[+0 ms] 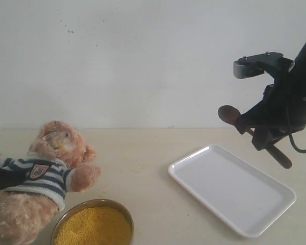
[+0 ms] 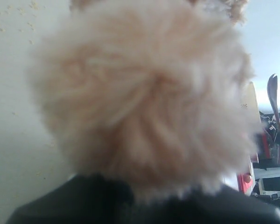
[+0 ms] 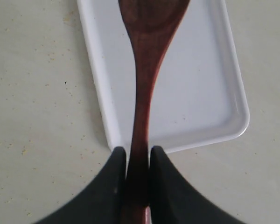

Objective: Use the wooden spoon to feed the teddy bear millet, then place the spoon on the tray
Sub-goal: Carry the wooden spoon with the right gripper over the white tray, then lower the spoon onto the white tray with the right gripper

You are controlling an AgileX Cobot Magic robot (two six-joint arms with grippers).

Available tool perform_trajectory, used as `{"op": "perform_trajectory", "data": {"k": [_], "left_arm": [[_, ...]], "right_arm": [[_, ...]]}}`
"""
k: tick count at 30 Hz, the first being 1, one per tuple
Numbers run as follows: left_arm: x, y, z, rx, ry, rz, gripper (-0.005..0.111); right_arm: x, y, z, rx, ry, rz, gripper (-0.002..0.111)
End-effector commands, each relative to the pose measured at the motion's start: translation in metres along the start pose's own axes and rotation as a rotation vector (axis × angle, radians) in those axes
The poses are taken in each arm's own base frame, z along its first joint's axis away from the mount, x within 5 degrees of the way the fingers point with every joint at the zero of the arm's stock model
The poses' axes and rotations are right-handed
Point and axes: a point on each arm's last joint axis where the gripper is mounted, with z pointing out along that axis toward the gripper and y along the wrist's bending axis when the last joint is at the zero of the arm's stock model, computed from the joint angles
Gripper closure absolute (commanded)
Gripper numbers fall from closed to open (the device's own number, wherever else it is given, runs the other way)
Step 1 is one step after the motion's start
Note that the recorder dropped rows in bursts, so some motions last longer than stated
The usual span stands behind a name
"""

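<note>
The right gripper (image 3: 138, 156) has its two black fingers (image 3: 114, 177) pressed on the thin handle of the spoon (image 3: 144, 84). They pinch it from both sides. The spoon goes straight out from the fingers, with the scoop end far out in front. A short bit of handle sticks out behind them. The scoop looks dark and empty to me, with no yellow in it.

Right under the spoon is the white tray (image 3: 200, 93). The spoon is up in the air and does not touch it. It points the same way as the long side of the tray, so I think it would fit if it went straight down. From the side, the scoop end sits a bit higher than the handle end.

The right arm is the one over the tray, so this job is for that arm.

Far off to the left is the yellow millet (image 1: 93, 227) in its round metal bowl (image 1: 92, 200). Just beside it on the table (image 1: 143, 168) the teddy bear (image 1: 46, 168) leans back. The left gripper (image 1: 7, 176) reaches across the bear's striped shirt. Its fingers are lost in the fur, so I cannot tell if they squeeze the bear.
</note>
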Motion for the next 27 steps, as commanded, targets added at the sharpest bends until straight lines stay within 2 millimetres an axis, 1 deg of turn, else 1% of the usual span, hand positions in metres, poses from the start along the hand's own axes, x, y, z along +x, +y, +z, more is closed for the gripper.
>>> {"op": "perform_trajectory", "data": {"k": [1, 6, 11, 13, 15, 17, 20, 24, 27], "left_arm": [[-0.002, -0.002, 0.000, 0.021, -0.024, -0.004, 0.103], [-0.002, -0.002, 0.000, 0.020, -0.024, 0.002, 0.103], [-0.002, -0.003, 0.000, 0.026, -0.027, 0.000, 0.103], [-0.003, -0.003, 0.000, 0.027, -0.033, -0.003, 0.103], [-0.004, -0.003, 0.000, 0.030, -0.044, -0.008, 0.103], [-0.004, -0.003, 0.000, 0.032, -0.041, -0.007, 0.103], [-0.003, -0.004, 0.000, 0.038, -0.037, -0.006, 0.103], [-0.004, -0.003, 0.000, 0.032, -0.040, -0.007, 0.103], [-0.004, -0.003, 0.000, 0.031, -0.041, -0.007, 0.103]], "right_arm": [[-0.002, -0.003, 0.010, -0.009, 0.008, 0.004, 0.108], [-0.002, 0.000, 0.021, -0.056, 0.037, 0.025, 0.108], [-0.002, 0.000, 0.030, -0.064, 0.068, 0.027, 0.108], [-0.004, -0.001, 0.031, -0.058, 0.044, 0.016, 0.108], [-0.010, -0.003, 0.031, -0.041, -0.017, 0.001, 0.108], [-0.018, -0.006, 0.036, -0.017, -0.092, 0.000, 0.108], [-0.024, -0.009, 0.059, -0.004, -0.111, -0.035, 0.108], [-0.023, -0.012, 0.095, -0.014, -0.049, -0.033, 0.108], [-0.022, -0.014, 0.115, -0.019, -0.022, -0.026, 0.108]]}}
